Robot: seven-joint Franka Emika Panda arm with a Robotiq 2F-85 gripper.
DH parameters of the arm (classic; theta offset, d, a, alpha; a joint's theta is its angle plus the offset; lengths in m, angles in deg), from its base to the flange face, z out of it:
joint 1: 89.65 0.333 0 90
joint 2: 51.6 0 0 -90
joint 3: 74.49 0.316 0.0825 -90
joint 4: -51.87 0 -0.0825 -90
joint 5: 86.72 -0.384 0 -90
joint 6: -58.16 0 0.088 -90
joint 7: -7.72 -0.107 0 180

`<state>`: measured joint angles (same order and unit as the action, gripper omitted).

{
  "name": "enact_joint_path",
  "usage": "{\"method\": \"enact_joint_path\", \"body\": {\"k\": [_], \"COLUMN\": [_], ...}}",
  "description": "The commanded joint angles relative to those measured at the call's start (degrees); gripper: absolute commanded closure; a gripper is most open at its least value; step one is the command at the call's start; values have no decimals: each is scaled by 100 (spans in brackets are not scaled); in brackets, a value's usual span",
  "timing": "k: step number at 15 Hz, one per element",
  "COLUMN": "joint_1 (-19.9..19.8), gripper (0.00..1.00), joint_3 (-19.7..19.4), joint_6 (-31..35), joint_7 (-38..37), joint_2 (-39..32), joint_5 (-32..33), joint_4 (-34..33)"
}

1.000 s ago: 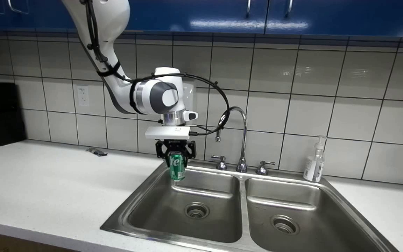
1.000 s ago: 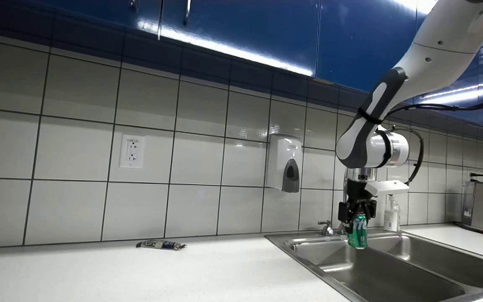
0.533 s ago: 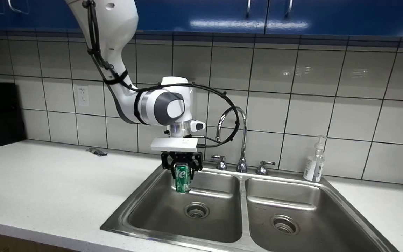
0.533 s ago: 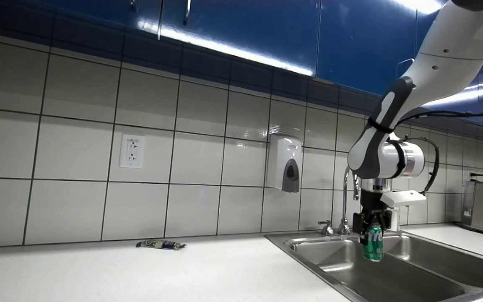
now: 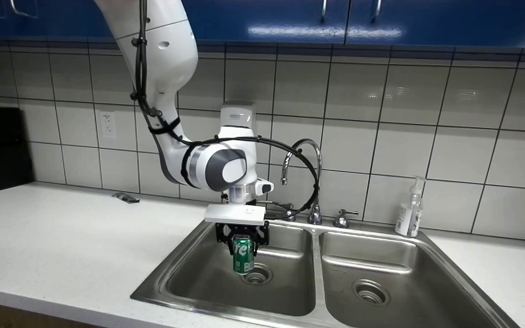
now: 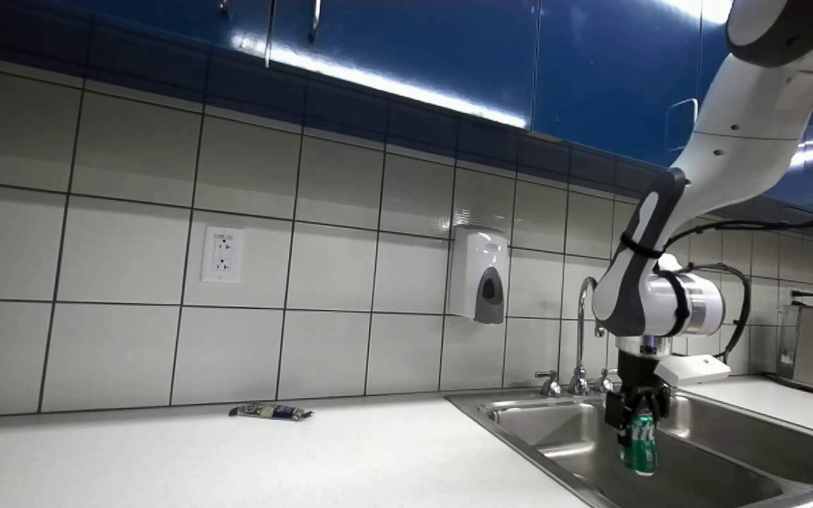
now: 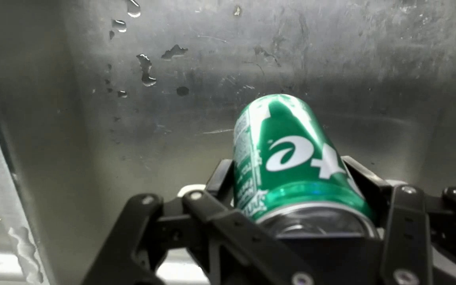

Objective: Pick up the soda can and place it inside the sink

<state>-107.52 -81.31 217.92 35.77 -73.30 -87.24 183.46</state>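
The green soda can (image 5: 243, 262) is upright between my gripper's fingers in both exterior views (image 6: 639, 453). My gripper (image 5: 243, 249) is shut on its upper part and points down. In the wrist view the black fingers (image 7: 287, 162) press on both sides of the can (image 7: 291, 154), its silver end towards the palm. The can hangs over the basin of the steel sink (image 5: 318, 278) nearer the bare counter, overlapping the drain's edge in an exterior view. Wet basin metal (image 7: 164, 118) shows beyond it in the wrist view. I cannot tell its exact height above the floor.
The chrome faucet (image 5: 318, 182) and its handles stand behind the sink, close to my wrist cable. A clear pump bottle (image 5: 410, 209) stands at the sink's back corner. A wrapper (image 6: 271, 411) lies on the counter. A soap dispenser (image 6: 478, 275) hangs on the wall.
My gripper and the can have moved down and a little forward, away from the back wall, deeper over the basin. The can has stayed held throughout.
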Motion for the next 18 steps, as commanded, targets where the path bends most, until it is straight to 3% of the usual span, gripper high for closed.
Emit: {"method": "enact_joint_path", "body": {"k": [1, 8, 18], "joint_1": [-387, -770, -1011], "gripper": [56, 56, 56], "joint_3": [315, 600, 755], "joint_6": [180, 336, 426], "joint_7": [272, 254, 188], "joint_2": [-419, -1162, -1755], "joint_5": [-74, 19, 167], "joint_4": [-291, -687, -1014]}}
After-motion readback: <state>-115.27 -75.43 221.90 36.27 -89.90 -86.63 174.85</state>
